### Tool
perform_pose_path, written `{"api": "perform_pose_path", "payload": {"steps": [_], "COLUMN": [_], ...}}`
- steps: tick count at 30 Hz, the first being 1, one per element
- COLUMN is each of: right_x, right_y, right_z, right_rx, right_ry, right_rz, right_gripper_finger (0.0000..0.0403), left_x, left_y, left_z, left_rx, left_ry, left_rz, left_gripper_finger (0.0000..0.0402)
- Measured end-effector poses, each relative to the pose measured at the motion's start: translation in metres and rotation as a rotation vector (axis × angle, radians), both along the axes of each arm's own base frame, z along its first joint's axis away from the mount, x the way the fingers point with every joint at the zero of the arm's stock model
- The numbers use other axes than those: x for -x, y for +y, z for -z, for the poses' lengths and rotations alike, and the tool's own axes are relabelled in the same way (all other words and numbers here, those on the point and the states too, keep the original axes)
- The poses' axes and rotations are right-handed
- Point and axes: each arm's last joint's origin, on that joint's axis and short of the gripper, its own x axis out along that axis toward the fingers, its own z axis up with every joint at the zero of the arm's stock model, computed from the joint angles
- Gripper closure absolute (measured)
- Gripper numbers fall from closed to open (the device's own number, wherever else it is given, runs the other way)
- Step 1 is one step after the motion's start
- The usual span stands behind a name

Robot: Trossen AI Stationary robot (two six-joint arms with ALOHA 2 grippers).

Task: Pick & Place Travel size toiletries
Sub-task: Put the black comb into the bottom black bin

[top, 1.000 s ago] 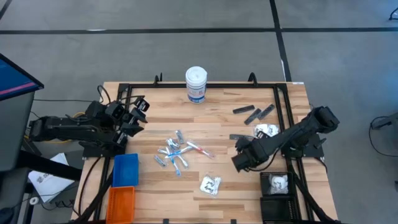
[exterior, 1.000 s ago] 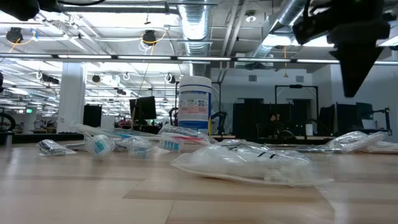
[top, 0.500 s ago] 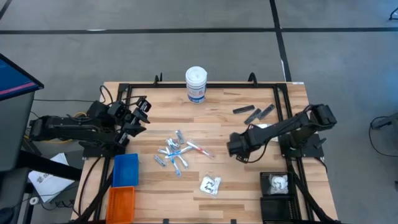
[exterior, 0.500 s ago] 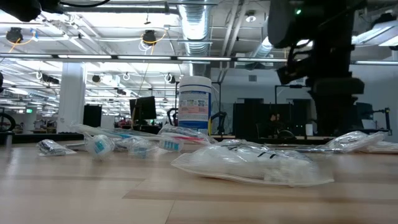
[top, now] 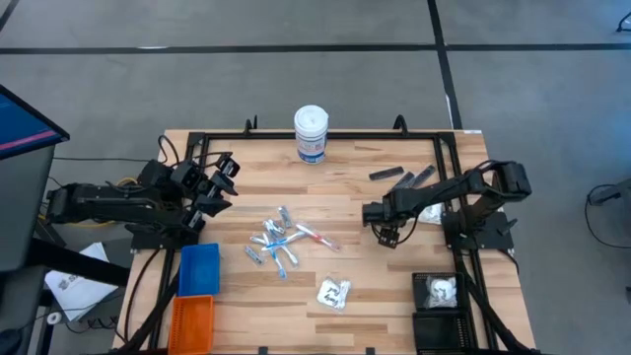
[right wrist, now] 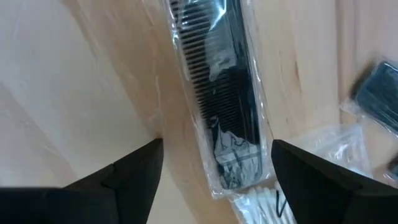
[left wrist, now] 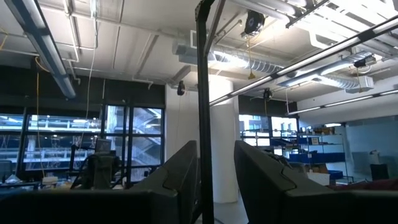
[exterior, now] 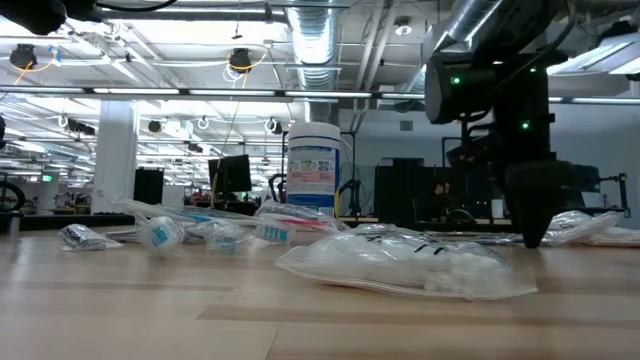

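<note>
Fingers of the right gripper are spread wide, pointing down over a wrapped black comb lying on the table right of centre. The left gripper waits at the left edge; its fingers are part open. A white canister stands at the back, its blue label unreadable. Wrapped toothbrushes lie mid-table, a clear packet nearer the front.

My right gripper stood with its jaws wide apart, bare wood on either side of the wrapped black comb between them. A clear packet crowded the comb's far side. The surface lay open toward the middle; the toothbrush cluster and the white canister stood well apart.
</note>
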Motion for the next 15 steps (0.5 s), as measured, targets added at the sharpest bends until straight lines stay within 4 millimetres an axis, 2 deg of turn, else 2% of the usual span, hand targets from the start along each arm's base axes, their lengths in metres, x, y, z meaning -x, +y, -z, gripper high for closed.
{"api": "perform_pose_path", "payload": {"steps": [8, 15], "right_x": [-0.006, 0.006], "right_y": [-0.014, -0.028], "right_z": [0.003, 0.015], "right_rx": [-0.068, -0.145], "right_ry": [-0.052, -0.063], "right_rz": [-0.060, 0.040], "right_gripper_finger": [0.0111, 0.0126], "left_x": [0.000, 0.000], "left_y": [0.000, 0.000], "left_z": [0.000, 0.000], "left_rx": [0.003, 0.018], "left_ry": [0.002, 0.010], "left_rz": [0.002, 0.013], "left_gripper_finger": [0.0302, 0.0302]}}
